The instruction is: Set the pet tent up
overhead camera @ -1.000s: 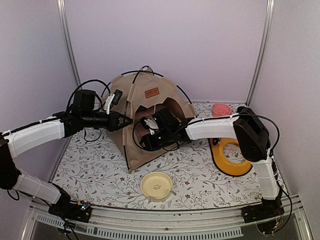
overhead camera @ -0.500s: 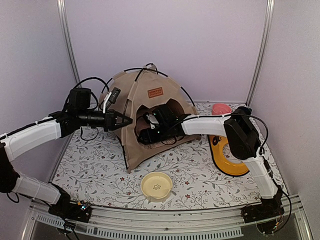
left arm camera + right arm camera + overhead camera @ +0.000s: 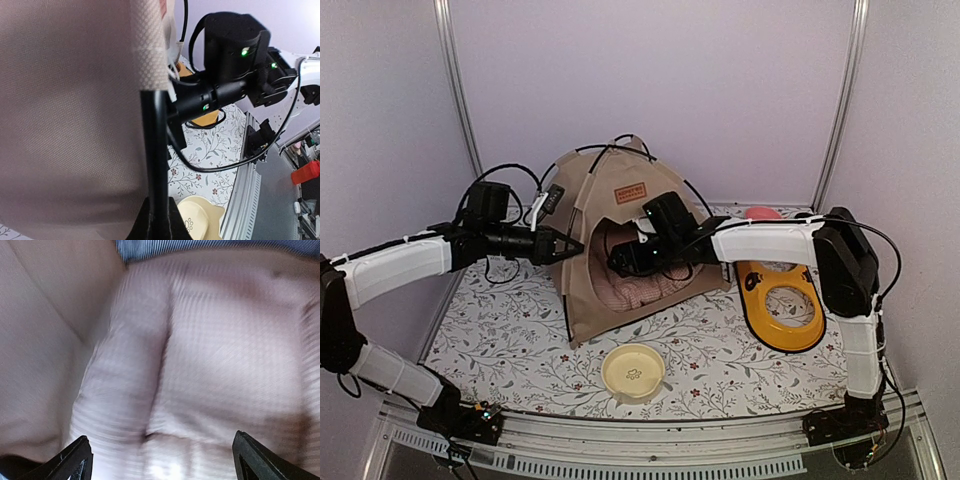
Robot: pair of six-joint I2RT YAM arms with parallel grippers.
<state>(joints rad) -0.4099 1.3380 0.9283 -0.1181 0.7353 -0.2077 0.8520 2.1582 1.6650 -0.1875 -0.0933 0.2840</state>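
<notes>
Inside, the pet tent (image 3: 604, 200) holds a pink cushion (image 3: 628, 290).

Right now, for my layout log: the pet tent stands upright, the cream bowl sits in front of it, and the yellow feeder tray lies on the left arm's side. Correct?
One slip: the top external view shows the yellow feeder tray on the right arm's side of the pet tent. The tent does stand upright, with the cream bowl in front of it.
</notes>
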